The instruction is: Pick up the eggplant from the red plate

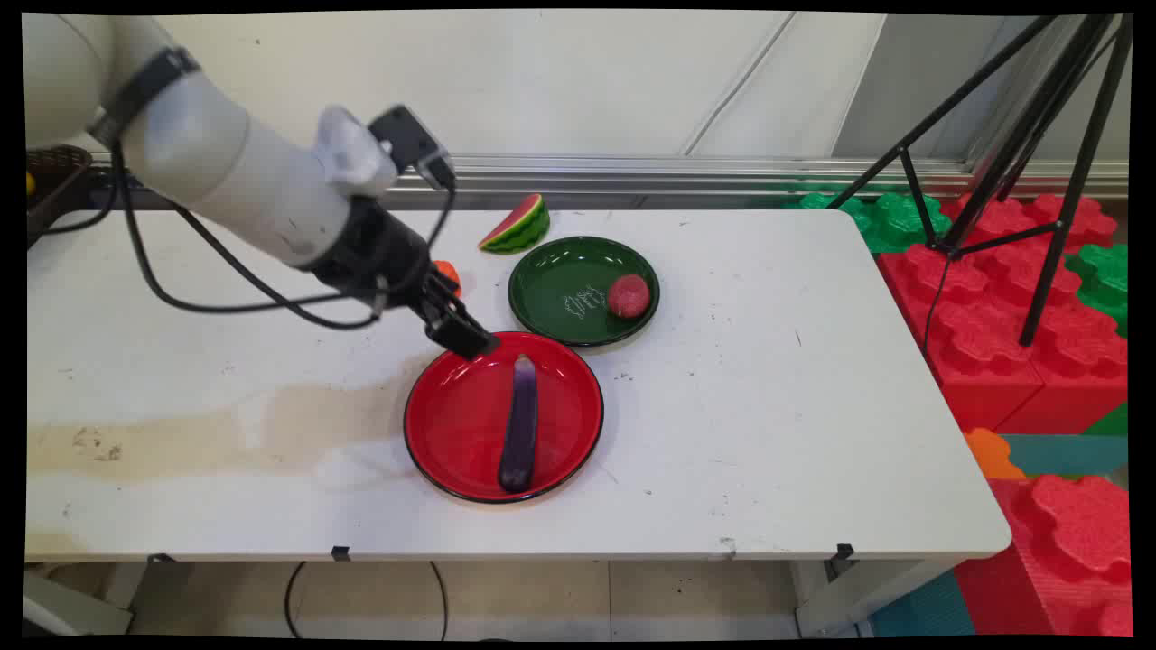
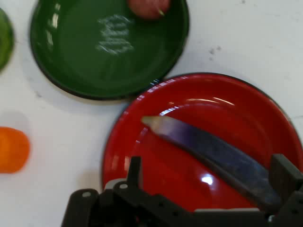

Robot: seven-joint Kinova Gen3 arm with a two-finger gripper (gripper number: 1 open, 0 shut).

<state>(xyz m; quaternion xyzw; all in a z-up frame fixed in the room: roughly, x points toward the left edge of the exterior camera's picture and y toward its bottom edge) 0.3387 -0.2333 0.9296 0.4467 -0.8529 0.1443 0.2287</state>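
Bench: white bench (image 1: 768, 433) with a pale brown stain on its left part, a white wall behind it.
Floor beside the bench: red and green foam blocks (image 1: 1011, 307) with a black tripod (image 1: 1030, 135) standing on them, well apart from the jaws.
Jaws: the black gripper (image 1: 462, 341) hangs over the far left rim of the red plate; the jaws stand released, one finger (image 2: 135, 171) to each side in the hand view, grasping nothing.
Plates: two. One red plate (image 1: 452, 424) right under the jaws; one green plate (image 1: 551, 289) just beyond it, their rims almost touching.
Eggplant: one purple toy eggplant (image 1: 519, 422) lies along the middle of the red plate, just beside the jaws; in the hand view its far end reaches towards one finger, and I cannot tell whether they touch.
Red fruit: one round red fruit (image 1: 629, 296) on the green plate's right side, apart from the jaws.
Watermelon: one toy watermelon slice (image 1: 517, 224) on the bench beyond the green plate.
Orange piece: one orange toy (image 2: 13, 149), near the jaws, partly hidden behind the gripper in the main view.
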